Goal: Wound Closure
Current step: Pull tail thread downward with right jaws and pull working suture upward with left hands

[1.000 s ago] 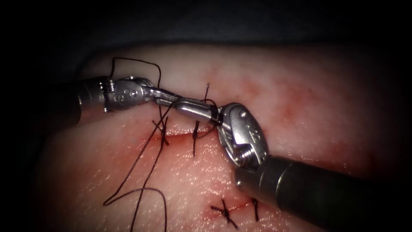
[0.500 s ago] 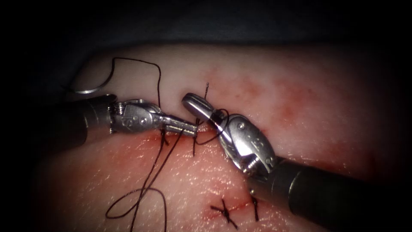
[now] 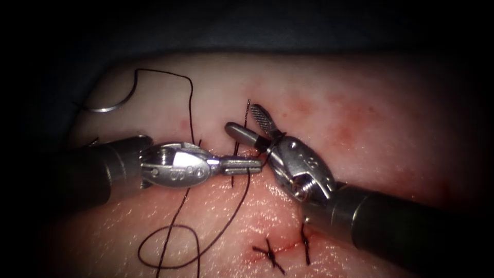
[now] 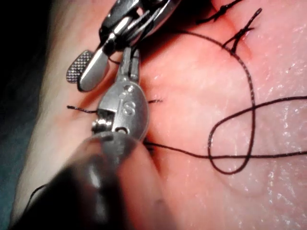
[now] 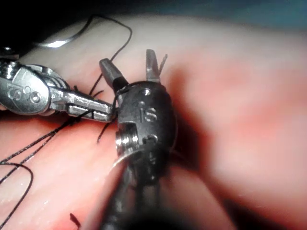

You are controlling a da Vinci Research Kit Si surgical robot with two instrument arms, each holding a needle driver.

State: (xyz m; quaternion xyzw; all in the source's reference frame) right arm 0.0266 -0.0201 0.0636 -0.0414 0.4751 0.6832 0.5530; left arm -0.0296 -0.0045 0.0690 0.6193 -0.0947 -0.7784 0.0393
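The cut [image 3: 216, 160] runs across the tissue [image 3: 360, 128] and serves as the landmark. The left gripper [image 3: 252, 164] lies along it, its jaws closed on the thread [image 3: 226, 226] just beside a stitch [image 3: 234, 154] that crosses the cut. From there the thread falls below the cut and curls into a loop on the tissue. The right gripper [image 3: 246, 121] sits above the cut's right end with its jaws spread apart, holding nothing, a short thread end [image 3: 248, 110] standing between them. The needle [image 3: 105, 107] lies free on the tissue, well above the cut's left end, not in the tissue. Two finished stitches [image 3: 270, 253] sit well below the cut.
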